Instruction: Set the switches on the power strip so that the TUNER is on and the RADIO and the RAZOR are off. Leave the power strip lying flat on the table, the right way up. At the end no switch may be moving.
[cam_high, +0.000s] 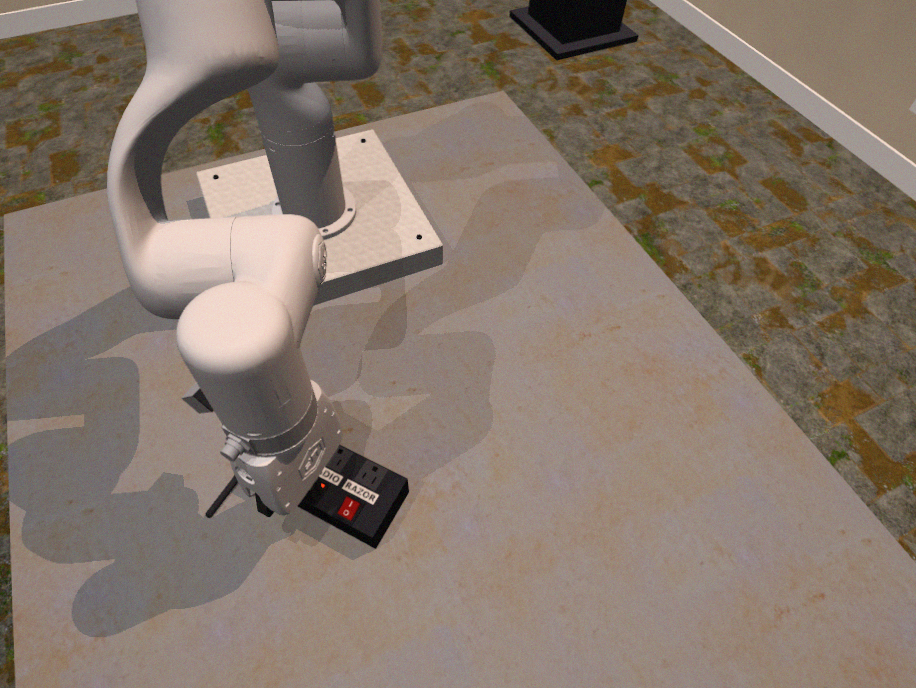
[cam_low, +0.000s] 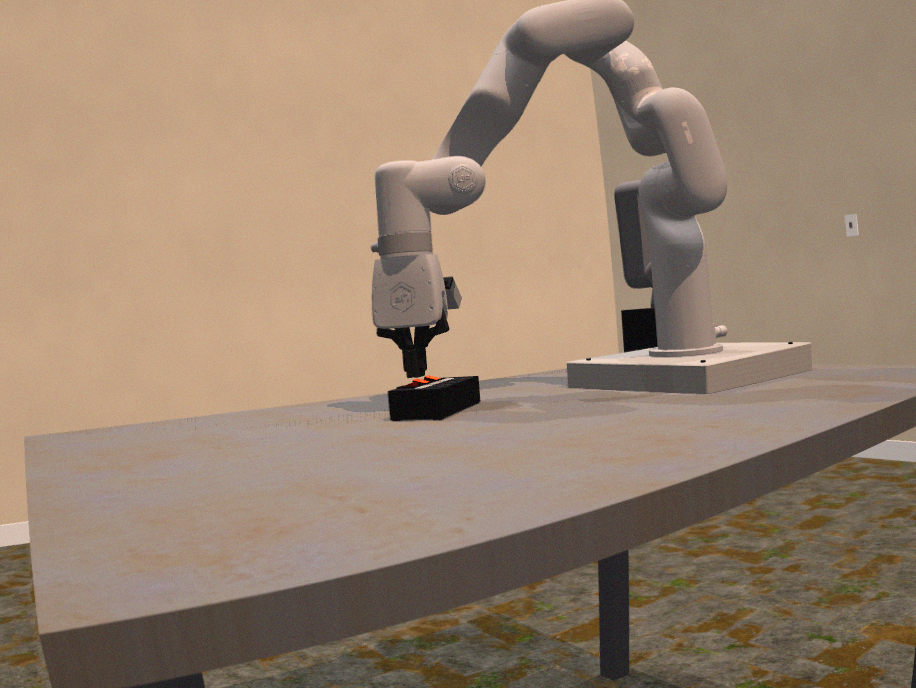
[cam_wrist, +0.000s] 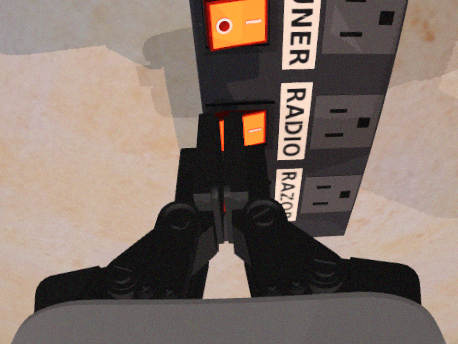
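A black power strip (cam_high: 355, 494) lies flat on the table, right way up; it also shows in the exterior view (cam_low: 433, 396) and the wrist view (cam_wrist: 300, 76). It has labels TUNER, RADIO and RAZOR. The TUNER switch (cam_wrist: 236, 22) glows bright orange. The RADIO switch (cam_wrist: 245, 128) also glows orange and is partly covered by my fingers. The RAZOR switch (cam_high: 348, 508) is a duller red in the top view and hidden in the wrist view. My gripper (cam_wrist: 223, 141) (cam_low: 414, 370) is shut and empty, its tips just over the left part of the RADIO switch.
The arm's base plate (cam_high: 318, 211) is at the back of the table. A dark box (cam_high: 573, 25) stands on the floor beyond the table. The strip lies near the table's left middle, with the arm's wrist over its left end.
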